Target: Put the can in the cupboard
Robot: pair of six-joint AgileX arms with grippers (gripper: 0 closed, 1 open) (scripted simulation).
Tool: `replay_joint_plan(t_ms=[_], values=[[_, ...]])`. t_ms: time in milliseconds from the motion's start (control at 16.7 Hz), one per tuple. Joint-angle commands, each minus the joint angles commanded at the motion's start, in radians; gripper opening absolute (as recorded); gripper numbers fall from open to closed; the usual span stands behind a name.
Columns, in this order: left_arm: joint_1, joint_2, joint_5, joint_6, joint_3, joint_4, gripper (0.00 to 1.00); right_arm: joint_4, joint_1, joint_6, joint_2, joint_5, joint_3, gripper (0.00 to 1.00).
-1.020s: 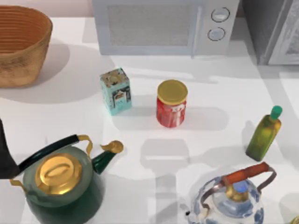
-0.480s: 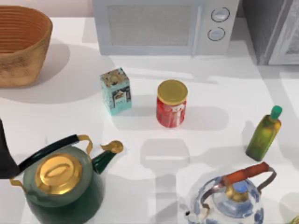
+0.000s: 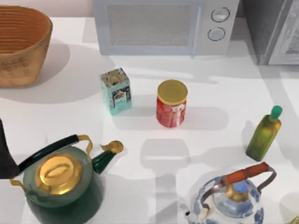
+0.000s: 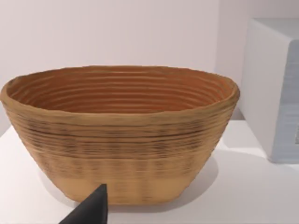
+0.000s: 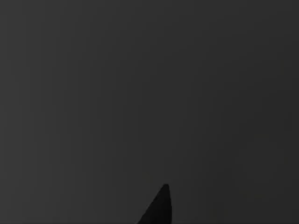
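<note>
The can (image 3: 171, 103), red with a yellow lid, stands upright near the middle of the table. The cupboard (image 3: 273, 28), grey and speckled with a pale framed door, stands at the far right corner, its door shut. My left arm (image 3: 3, 156) shows as a dark shape at the table's left edge, well away from the can. In the left wrist view one dark fingertip (image 4: 96, 205) points toward the wicker basket (image 4: 119, 135). The right wrist view is dark.
A white microwave (image 3: 163, 25) stands behind the can, and a wicker basket (image 3: 21, 44) at far left. A teal tea box (image 3: 115, 91) is left of the can. Near the front are a green kettle (image 3: 63, 184), a blue-white kettle (image 3: 233, 198) and an oil bottle (image 3: 264, 134).
</note>
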Motion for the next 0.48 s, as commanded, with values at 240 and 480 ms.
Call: replay_joint_plan(t_ms=[240,480], values=[[0.000,0.000,0.000,0.000,0.000,0.000,1.00,0.000,0.000,0.000,0.000,0.000,0.000,1.00],[0.000,0.000,0.000,0.000,0.000,0.000,1.00,0.000,0.000,0.000,0.000,0.000,0.000,1.00]])
